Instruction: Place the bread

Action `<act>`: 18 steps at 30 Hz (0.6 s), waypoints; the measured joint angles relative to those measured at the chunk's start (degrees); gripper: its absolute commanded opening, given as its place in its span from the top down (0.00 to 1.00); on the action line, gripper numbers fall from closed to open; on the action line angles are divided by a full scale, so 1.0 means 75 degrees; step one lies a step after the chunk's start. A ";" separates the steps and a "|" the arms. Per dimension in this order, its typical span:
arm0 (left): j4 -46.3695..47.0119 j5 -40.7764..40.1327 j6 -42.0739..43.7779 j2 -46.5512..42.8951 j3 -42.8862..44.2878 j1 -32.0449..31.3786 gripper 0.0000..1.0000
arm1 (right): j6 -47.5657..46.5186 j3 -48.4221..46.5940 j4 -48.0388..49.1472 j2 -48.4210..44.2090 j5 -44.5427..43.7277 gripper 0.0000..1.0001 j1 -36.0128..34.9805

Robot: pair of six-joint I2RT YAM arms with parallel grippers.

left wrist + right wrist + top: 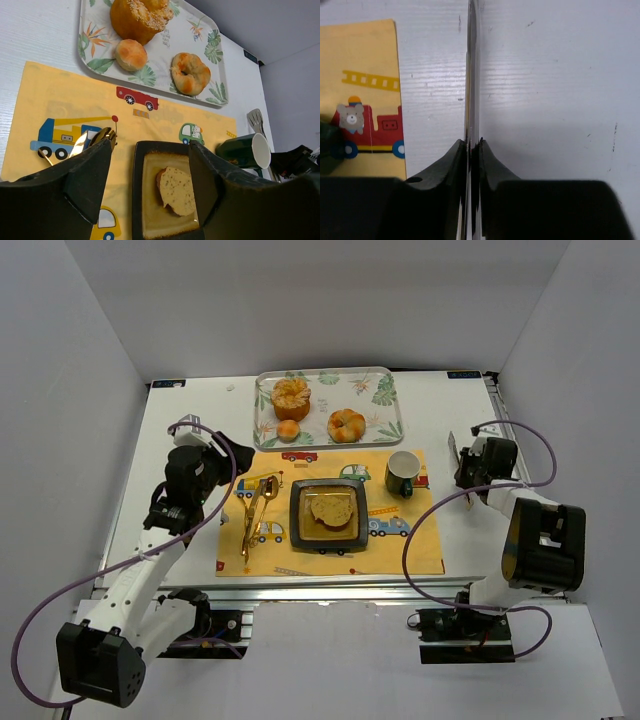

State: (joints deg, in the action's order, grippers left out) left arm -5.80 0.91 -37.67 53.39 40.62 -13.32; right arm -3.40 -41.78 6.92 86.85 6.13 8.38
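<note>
Your bread [333, 508] lies flat on black plate [296, 522]. Your left end effector [150, 150] wide apart, holding nothing. Your right end effector [471, 142] pinches spatula [472, 75] above desk [545, 75].

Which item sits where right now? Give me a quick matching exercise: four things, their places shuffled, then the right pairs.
Things:
1. bread
2. gold tongs
3. green mug
4. knotted roll

Places:
A. on the leaf-print tray
B. on the black plate
C. on the yellow mat, left of the plate
D. on the mat, right of the plate

Pairs: 1-B, 2-C, 3-D, 4-A
</note>
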 measured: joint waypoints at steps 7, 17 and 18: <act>0.0044 0.0003 -0.0038 -0.0003 -0.0003 0.0000 0.21 | -0.0341 -0.0242 -0.0070 0.0428 0.0012 0.15 0.0195; 0.0047 0.0079 -0.0044 -0.0009 -0.0017 0.0000 0.24 | -0.0653 -0.1623 -0.2063 -0.0399 -0.0195 0.11 0.0402; 0.0064 0.0117 -0.0050 0.0000 -0.0020 0.0000 0.35 | -0.0629 -0.1891 -0.2203 -0.0536 -0.0160 0.11 0.0402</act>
